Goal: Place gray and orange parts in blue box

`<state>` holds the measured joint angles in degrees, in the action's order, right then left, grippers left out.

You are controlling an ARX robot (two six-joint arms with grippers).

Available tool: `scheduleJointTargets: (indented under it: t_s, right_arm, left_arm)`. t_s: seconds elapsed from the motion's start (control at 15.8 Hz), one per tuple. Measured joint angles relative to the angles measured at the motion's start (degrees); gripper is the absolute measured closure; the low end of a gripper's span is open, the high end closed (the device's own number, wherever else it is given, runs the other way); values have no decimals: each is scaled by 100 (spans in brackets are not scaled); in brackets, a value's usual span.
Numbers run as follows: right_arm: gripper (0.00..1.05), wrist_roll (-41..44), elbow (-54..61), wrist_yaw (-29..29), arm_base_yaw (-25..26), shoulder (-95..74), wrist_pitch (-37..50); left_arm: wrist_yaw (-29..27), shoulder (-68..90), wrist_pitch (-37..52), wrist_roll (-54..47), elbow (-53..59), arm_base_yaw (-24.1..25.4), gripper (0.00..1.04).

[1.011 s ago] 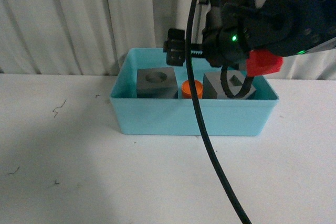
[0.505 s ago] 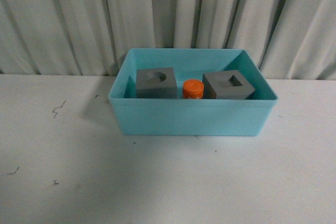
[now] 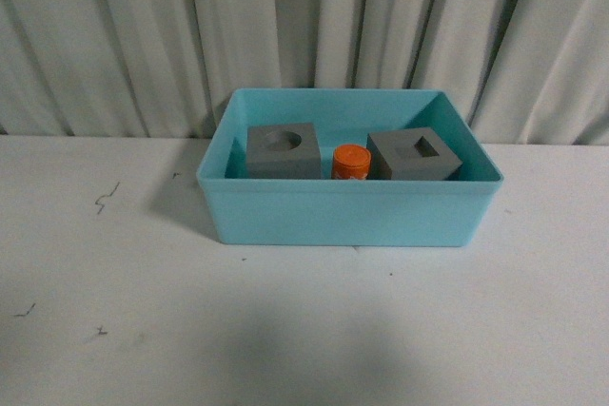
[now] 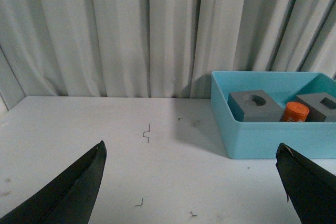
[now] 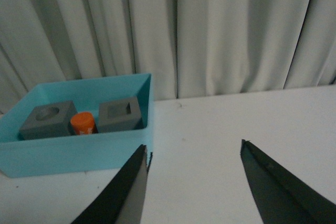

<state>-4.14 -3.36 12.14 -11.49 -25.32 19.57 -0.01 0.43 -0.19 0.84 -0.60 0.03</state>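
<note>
The blue box (image 3: pixel 347 216) stands on the white table near the curtain. Inside it sit a gray cube with a round recess (image 3: pixel 283 150), an orange cylinder (image 3: pixel 350 161) and a gray cube with a square recess (image 3: pixel 414 156), side by side. Neither arm shows in the front view. My left gripper (image 4: pixel 190 153) is open over bare table, off to the side of the box (image 4: pixel 262 137). My right gripper (image 5: pixel 193 153) is open and empty on the other side of the box (image 5: pixel 73 156). Both wrist views show the cubes and the cylinder (image 5: pixel 83 123) in the box.
A pleated white curtain (image 3: pixel 304 26) closes off the back, right behind the box. The white table top (image 3: pixel 304 330) carries a few small dark scuff marks (image 3: pixel 105 199) at the left.
A second ago the right arm with its cable hung over the box and blocked the front view. It has withdrawn out of that view; the parts lie unmoved in the box.
</note>
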Motion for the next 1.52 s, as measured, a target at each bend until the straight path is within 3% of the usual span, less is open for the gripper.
scheduleJointTargets:
  t_s: [0.25, 0.32, 0.38, 0.82, 0.88, 1.39, 1.52]
  right_arm:
    - [93, 317, 109, -509, 466, 649, -321]
    - [103, 374, 208, -986, 890, 780, -260]
    - [103, 376, 271, -1108, 1204, 909, -380]
    - [103, 378, 269, -1209, 1150, 1657, -1137]
    - [103, 380, 269, -1220, 1150, 2111, -1845]
    - [102, 385, 269, -1213, 1150, 2509, -1982]
    - [77, 382, 269, -1215, 1150, 2509, -1982]
  left_arm:
    - [0, 0, -4, 0, 0, -4, 7]
    - [4, 0, -4, 0, 0, -4, 7]
    - [-11, 0, -2, 0, 0, -4, 7]
    - [0, 0, -2, 0, 0, -4, 7]
    - [0, 0, -2, 0, 0, -4, 7]
    - [0, 0, 0, 0, 0, -4, 7]
    - [0, 0, -2, 0, 0, -4, 7]
